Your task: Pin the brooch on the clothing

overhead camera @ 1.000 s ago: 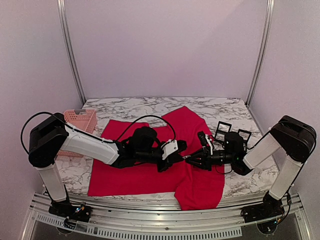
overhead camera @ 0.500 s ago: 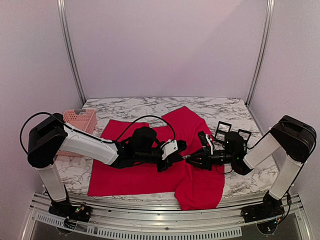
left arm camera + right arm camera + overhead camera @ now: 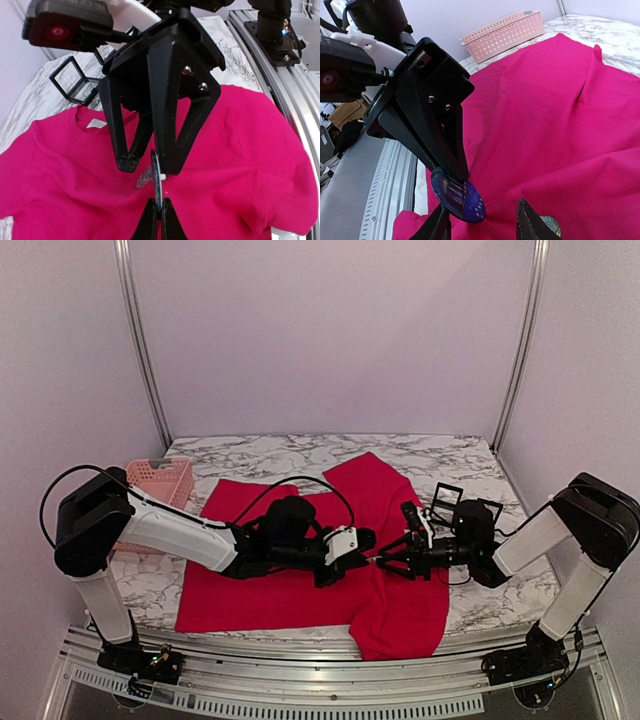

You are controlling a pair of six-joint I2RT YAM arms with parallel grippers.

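Note:
The red T-shirt (image 3: 290,590) lies spread on the table, its white neck label (image 3: 96,123) showing in the left wrist view. My left gripper (image 3: 159,204) is shut on the brooch (image 3: 157,175), a flat dark blue disc held edge-on above the shirt (image 3: 240,150). In the right wrist view the brooch (image 3: 460,197) hangs from the left gripper (image 3: 455,172), just above the shirt (image 3: 560,100). My right gripper (image 3: 482,220) is open, its jaws either side of the brooch. The two grippers meet tip to tip, left gripper (image 3: 362,552) and right gripper (image 3: 385,562).
A small glittery disc (image 3: 551,226) lies on the shirt under the grippers, also in the left wrist view (image 3: 144,177). A pink basket (image 3: 165,480) stands at the left. Black wire frames (image 3: 455,498) stand behind the right arm. The metal rail (image 3: 330,665) runs along the near edge.
The right wrist has shifted slightly right and higher. The left gripper has edged toward it. The brooch stays in the left gripper.

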